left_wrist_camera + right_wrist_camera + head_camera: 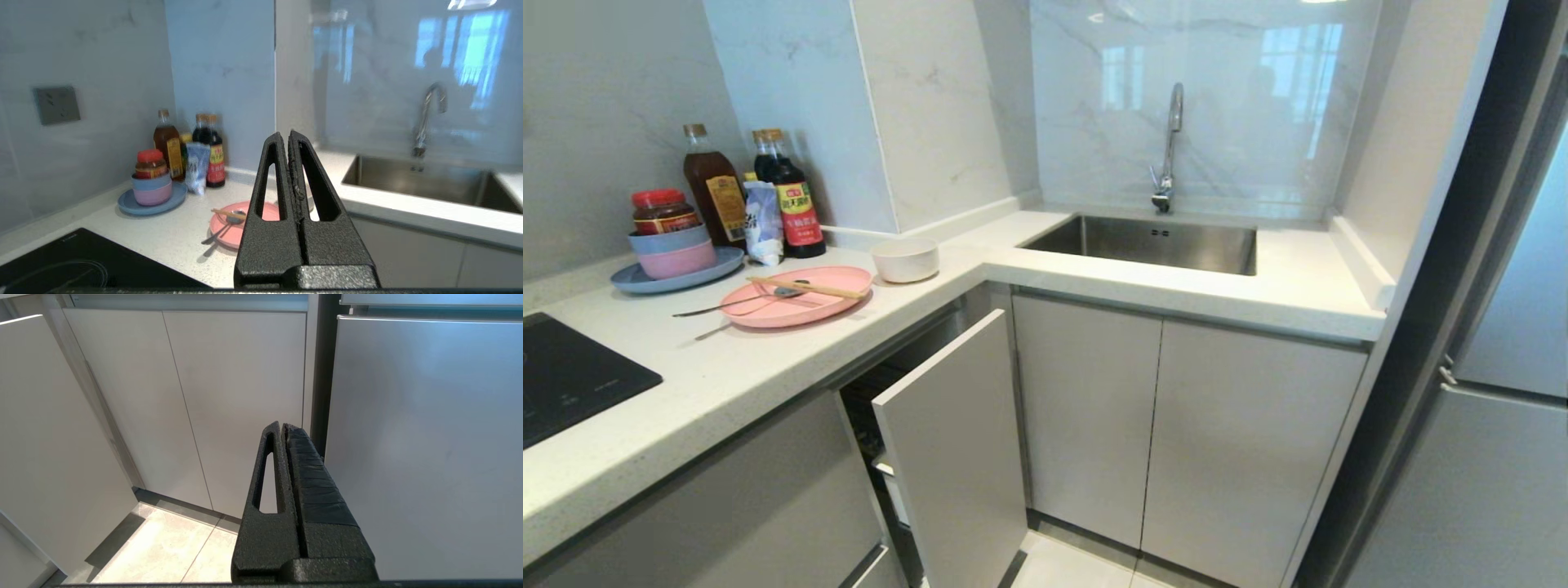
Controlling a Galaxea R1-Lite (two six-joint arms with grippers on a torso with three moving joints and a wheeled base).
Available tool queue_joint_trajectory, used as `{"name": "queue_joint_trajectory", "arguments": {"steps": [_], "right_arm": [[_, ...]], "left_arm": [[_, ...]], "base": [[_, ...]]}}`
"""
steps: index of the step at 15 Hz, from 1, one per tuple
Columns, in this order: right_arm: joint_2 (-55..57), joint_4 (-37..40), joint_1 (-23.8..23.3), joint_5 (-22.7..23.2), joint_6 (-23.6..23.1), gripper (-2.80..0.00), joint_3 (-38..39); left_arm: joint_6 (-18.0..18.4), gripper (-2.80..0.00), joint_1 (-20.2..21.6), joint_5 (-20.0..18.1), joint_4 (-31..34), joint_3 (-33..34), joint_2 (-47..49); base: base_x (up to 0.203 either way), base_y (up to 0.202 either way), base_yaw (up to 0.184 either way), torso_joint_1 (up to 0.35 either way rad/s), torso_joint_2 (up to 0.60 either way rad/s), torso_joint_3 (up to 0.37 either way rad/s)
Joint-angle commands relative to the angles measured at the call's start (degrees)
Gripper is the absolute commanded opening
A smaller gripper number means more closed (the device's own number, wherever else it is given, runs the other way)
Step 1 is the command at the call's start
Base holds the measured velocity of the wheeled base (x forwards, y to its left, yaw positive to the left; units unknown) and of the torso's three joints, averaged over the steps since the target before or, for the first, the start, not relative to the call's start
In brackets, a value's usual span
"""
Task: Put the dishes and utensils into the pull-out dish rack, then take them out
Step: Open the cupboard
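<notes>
The left gripper (289, 136) and right gripper (282, 426) are both pressed together and empty, the pull-out dish rack (947, 445) stands partly out, and on the table (727, 384) beyond, spoon (739, 302) and chopsticks (809, 287) lie on the pink plate (796, 309) beside the white bowl (905, 260).

The head view looked forward and down from above onto an L-shaped surface (768, 367), its sink (1152, 245) ahead and the cupboards beneath. The left wrist view sat lower and nearer, facing level along its own closed hand (288, 136) toward the back wall; both views shared the pink plate (796, 298), the bottles (788, 196) and the sink. The right wrist view faced low past its closed hand (284, 426) at cupboard doors (229, 396) and the floor (163, 547).
</notes>
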Motion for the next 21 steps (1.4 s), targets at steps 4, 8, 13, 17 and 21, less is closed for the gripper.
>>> {"name": "queue_joint_trajectory", "arguments": {"steps": [4, 8, 13, 17, 21], "right_arm": [[0.05, -0.02, 0.0, -0.02, 0.0, -2.8, 0.0], [0.05, -0.02, 0.0, -0.02, 0.0, -2.8, 0.0], [0.05, -0.02, 0.0, 0.01, 0.0, -2.8, 0.0], [0.05, -0.02, 0.0, 0.05, 0.0, -2.8, 0.0], [0.05, -0.02, 0.0, -0.02, 0.0, -2.8, 0.0]], "left_arm": [[-1.29, -2.8, -2.54, -0.89, 0.07, -1.76, 18.8], [-1.85, -2.8, -8.88, -1.1, 0.21, -2.35, 29.31], [-2.77, -2.8, -15.61, 5.63, 0.96, -3.08, 42.35], [-5.49, -2.8, -17.42, 13.67, 0.98, -5.62, 49.73], [-14.36, -2.8, -19.66, 18.6, 2.22, -11.29, 57.74]], "base": [[0.0, 0.0, 0.0, 0.0, 0.0, 0.0], [0.0, 0.0, 0.0, 0.0, 0.0, 0.0], [0.0, 0.0, 0.0, 0.0, 0.0, 0.0], [0.0, 0.0, 0.0, 0.0, 0.0, 0.0], [0.0, 0.0, 0.0, 0.0, 0.0, 0.0]]}}
